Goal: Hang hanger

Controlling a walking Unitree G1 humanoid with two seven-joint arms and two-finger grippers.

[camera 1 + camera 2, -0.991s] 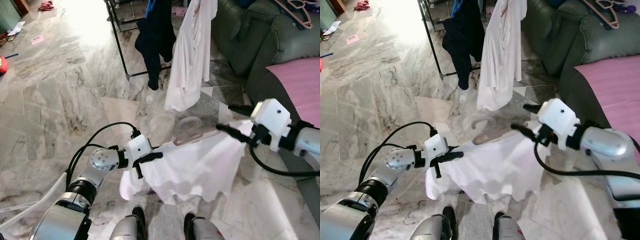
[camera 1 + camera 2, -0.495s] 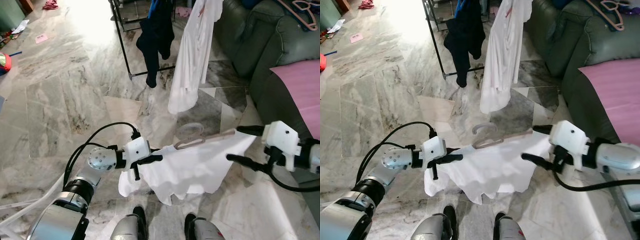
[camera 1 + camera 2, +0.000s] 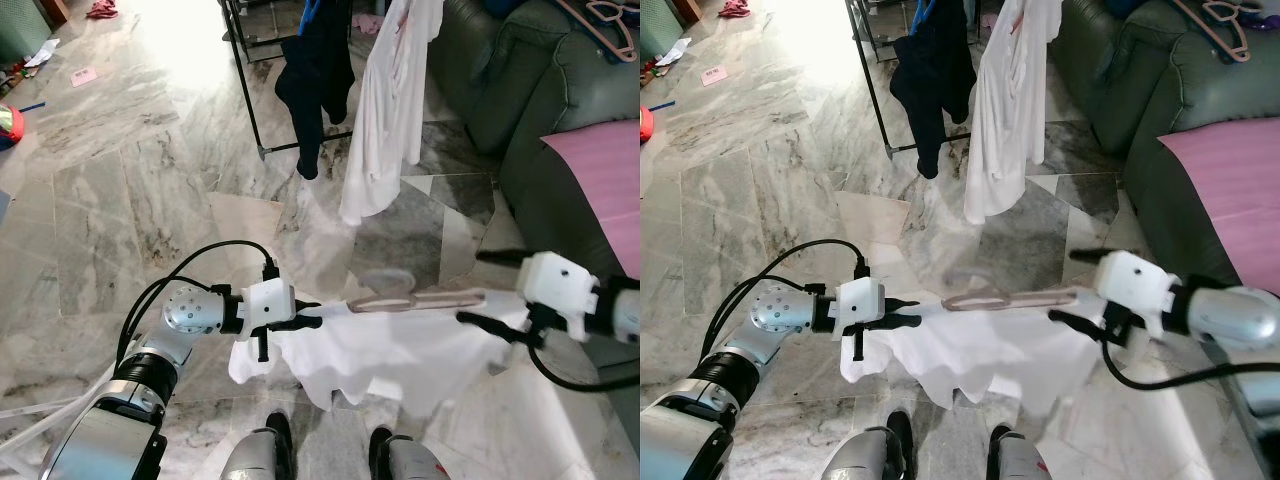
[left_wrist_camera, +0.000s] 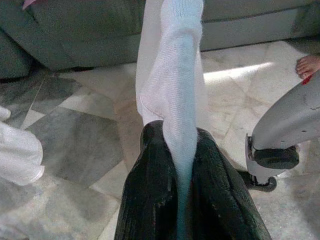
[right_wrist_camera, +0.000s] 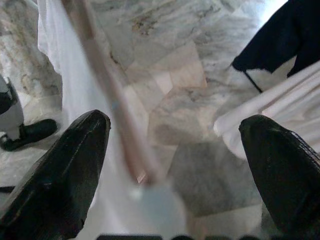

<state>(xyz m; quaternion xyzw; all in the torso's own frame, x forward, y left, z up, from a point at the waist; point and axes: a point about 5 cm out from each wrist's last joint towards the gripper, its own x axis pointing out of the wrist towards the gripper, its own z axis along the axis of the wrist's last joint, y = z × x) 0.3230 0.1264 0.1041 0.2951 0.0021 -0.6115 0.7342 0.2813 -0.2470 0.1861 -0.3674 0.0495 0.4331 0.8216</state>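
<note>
Since a second ago our right arm has moved a little down and sideways, and the white shirt still hangs between our two arms.

Largest around us is the green sofa on our right, with a pink sheet over its seat. Ahead stands the black clothes rack, already carrying a white garment and a dark garment; it is well apart from us across the marble floor.

The white shirt hangs in front of our legs on the pink hanger, whose hook points toward the rack. Our left gripper is clamped on one shoulder of the shirt; the left wrist view shows the cloth pinched tight between both fingers. Our right gripper sits just beside the other end of the hanger with its fingers spread wide, the hanger's bar running loose between them.

As we judge it, the risk is plain: only cloth is held, not the hanger. If we walk or lift now, the hanger could tilt, slide out of the shirt and drop. We should close our right fingers on the bar first.
</note>
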